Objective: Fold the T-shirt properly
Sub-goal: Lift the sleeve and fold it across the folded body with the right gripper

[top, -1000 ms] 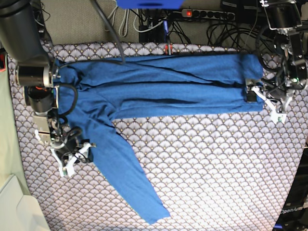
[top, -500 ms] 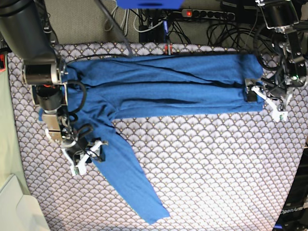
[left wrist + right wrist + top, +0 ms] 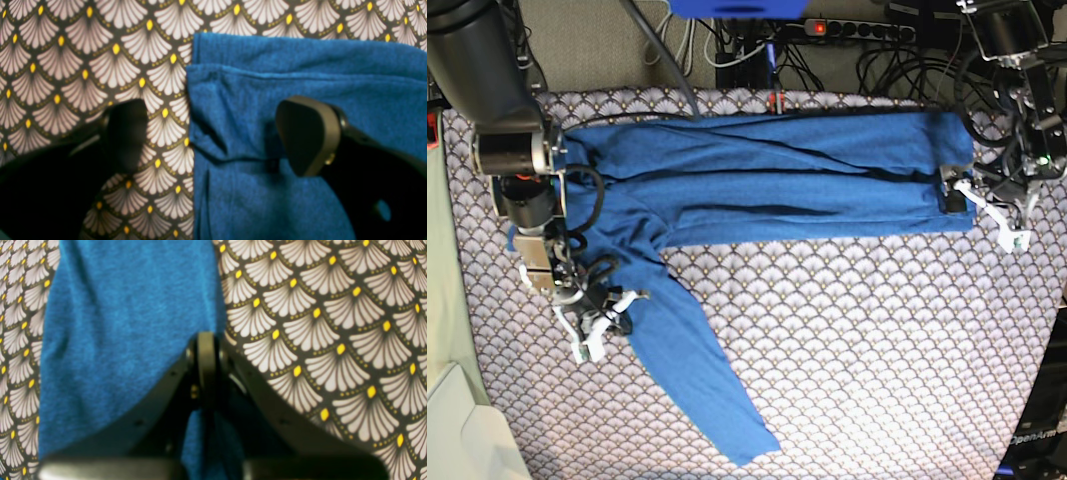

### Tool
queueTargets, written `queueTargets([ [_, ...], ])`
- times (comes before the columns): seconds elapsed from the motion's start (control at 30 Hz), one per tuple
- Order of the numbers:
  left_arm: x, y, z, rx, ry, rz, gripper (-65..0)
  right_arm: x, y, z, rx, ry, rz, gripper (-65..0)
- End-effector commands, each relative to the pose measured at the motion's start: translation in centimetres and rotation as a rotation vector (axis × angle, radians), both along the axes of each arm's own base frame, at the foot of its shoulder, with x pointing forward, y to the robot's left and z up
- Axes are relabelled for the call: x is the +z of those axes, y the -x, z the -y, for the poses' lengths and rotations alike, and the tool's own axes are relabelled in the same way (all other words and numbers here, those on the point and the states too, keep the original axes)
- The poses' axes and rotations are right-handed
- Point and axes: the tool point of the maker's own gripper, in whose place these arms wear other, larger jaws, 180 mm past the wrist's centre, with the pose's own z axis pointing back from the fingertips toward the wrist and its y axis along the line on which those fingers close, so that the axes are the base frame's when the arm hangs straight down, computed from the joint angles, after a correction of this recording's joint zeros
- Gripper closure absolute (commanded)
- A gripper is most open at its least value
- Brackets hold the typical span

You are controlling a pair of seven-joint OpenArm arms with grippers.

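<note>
The blue T-shirt (image 3: 767, 180) lies folded lengthwise across the far side of the patterned table, with one long sleeve (image 3: 692, 380) trailing toward the near edge. My right gripper (image 3: 610, 318) sits at that sleeve's upper left edge. In the right wrist view its fingertips (image 3: 206, 350) are pressed together, pinching the edge of the sleeve (image 3: 126, 323). My left gripper (image 3: 979, 212) is at the shirt's right end, open. In the left wrist view one finger (image 3: 126, 133) is over the cloth-covered table and the other over the T-shirt (image 3: 300, 66), straddling its edge.
The scallop-patterned tablecloth (image 3: 857, 350) covers the whole work surface. A power strip and tangled cables (image 3: 857, 35) lie beyond the far edge. A pale surface (image 3: 457, 430) borders the near left corner.
The right gripper has shifted slightly onto the sleeve's edge and closed from open to shut. The left gripper has barely moved and stays open.
</note>
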Motion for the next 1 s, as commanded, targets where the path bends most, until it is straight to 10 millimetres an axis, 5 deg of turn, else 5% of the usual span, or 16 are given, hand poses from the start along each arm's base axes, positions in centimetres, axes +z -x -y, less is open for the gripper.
queueTargets([
  [0.0, 1.4, -1.0, -0.5, -0.003, -0.015, 0.045, -63.1, 2.4, -1.7, 0.2, -0.005, -0.01, 0.071, 0.0],
  [0.23, 1.4, -0.9, -0.6, -0.002, -0.016, 0.044, -63.1, 4.1, -1.3, -0.8, 0.038, 0.003, 0.159, 0.0],
  [0.97, 1.2, -0.9, -0.3, -0.009, -0.014, 0.04, -63.1, 9.6, 11.2, -7.8, 0.283, 0.114, 0.326, 0.0],
])
